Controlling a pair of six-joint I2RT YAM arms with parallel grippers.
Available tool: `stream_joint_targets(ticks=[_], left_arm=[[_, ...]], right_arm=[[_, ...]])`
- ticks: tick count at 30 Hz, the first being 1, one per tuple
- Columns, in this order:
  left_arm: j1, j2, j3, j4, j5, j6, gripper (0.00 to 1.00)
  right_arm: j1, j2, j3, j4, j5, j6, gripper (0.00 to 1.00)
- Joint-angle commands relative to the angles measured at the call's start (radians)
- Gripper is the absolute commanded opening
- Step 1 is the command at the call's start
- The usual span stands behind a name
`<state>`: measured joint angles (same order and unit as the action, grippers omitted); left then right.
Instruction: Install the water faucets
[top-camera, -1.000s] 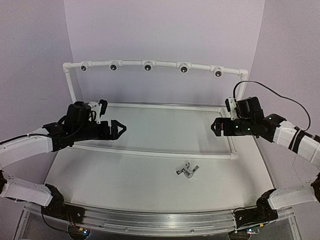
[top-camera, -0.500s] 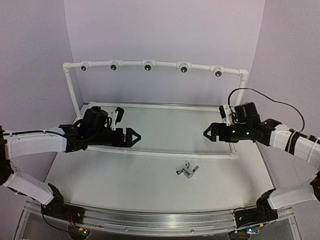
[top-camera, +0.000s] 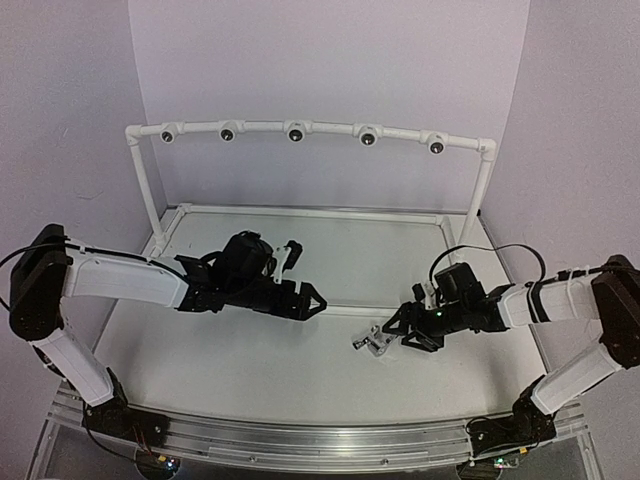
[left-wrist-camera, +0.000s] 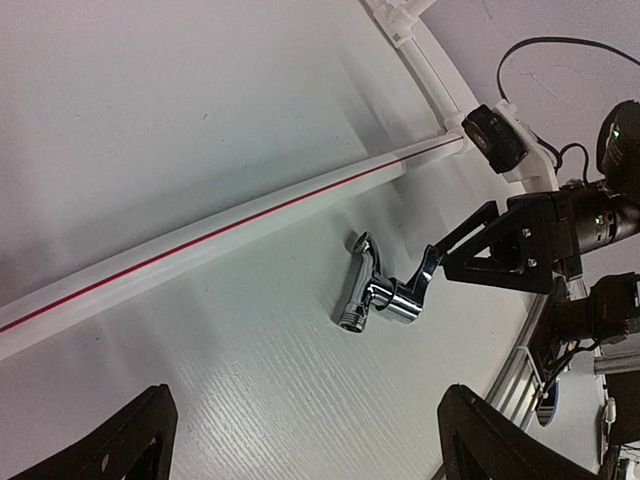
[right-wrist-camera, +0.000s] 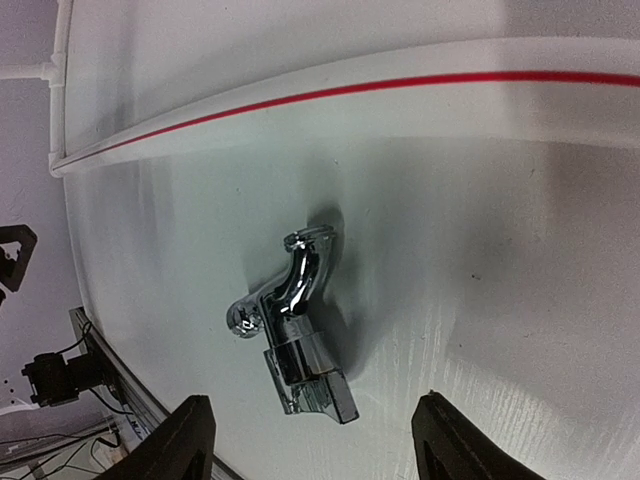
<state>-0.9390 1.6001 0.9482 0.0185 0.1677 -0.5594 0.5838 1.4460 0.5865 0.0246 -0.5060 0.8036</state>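
Observation:
One small shiny silver faucet (top-camera: 375, 340) lies on its side on the white table, just in front of the low pipe with the red line (top-camera: 340, 310). My right gripper (top-camera: 402, 334) is open, low over the table, just right of the faucet. In the right wrist view the faucet (right-wrist-camera: 295, 320) lies between and just ahead of the open fingers (right-wrist-camera: 315, 430). My left gripper (top-camera: 318, 300) is open and empty, left of the faucet and pointing at it. The left wrist view shows the faucet (left-wrist-camera: 385, 290) ahead of its open gripper (left-wrist-camera: 305, 430), with the right gripper (left-wrist-camera: 500, 250) beyond.
A white pipe frame stands at the back, its top bar (top-camera: 330, 128) carrying several round fittings with dark holes, such as the middle one (top-camera: 296, 133). Low white pipes border a rectangle on the table. The metal rail (top-camera: 300, 440) runs along the near edge.
Both arms have come down and inward toward the faucet: the left gripper moved right and nearer, the right gripper moved left and down beside the faucet. The faucet has not moved.

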Motion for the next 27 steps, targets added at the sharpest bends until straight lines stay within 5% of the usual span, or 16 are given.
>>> stream_joint_targets(ticks=[1,12,17,27], left_arm=[[0.0,0.014,0.062,0.056,0.026,-0.016,0.92],[0.0,0.008,0.076,0.064,0.053,-0.022,0.88],[0.002,-0.006,0.056,0.159,0.107,-0.06,0.86],[0.013,-0.039,0.043,0.428,0.226,-0.188,0.97]], right_arm=[[0.015,0.043,-0.04,0.171,-0.016,0.027,0.7],[0.024,0.17,-0.033,0.325,-0.04,0.004,0.31],[0.033,0.095,-0.035,0.409,-0.078,-0.026,0.0],[0.04,-0.229,0.016,0.559,-0.123,-0.309,0.0]])
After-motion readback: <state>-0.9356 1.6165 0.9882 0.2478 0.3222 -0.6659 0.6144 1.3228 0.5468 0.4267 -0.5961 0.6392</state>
